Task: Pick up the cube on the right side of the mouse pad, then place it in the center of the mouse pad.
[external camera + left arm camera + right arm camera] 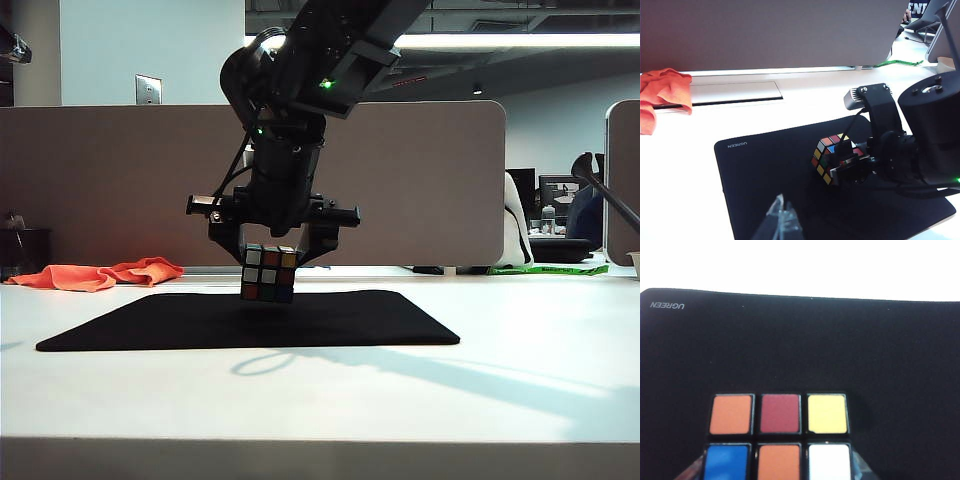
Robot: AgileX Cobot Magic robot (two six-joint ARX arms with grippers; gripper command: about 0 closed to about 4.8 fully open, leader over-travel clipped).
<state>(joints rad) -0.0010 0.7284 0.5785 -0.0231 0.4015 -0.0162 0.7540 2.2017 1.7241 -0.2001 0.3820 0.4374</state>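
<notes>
**A:** What are the right gripper's (pixel 270 252) fingers (pixel 691 471) doing?

**B:** In the exterior view they point straight down and flank the cube's (pixel 268 273) top, one at nine o'clock and one at three o'clock. Both are very close to its sides. They are holding it.

**A:** And where is the cube?

**B:** It is upright and near the middle of the black mouse pad (pixel 380 320). Its underside is a little above the pad's surface. The right wrist view shows an orange, a red and a yellow square in one row, then blue, orange and white in the next.

**A:** What about the arm?

**B:** It comes down onto the cube from twelve o'clock.

**A:** And the left gripper (pixel 782 220)?

**B:** It is well apart from the cube, off the pad's edge. Only its clear tips show in its own view, and they are together.

**A:** Anything around the pad?

**B:** It lies on a white table (pixel 500 400). An orange cloth (pixel 100 274) is crumpled off the pad at about ten o'clock.
</notes>
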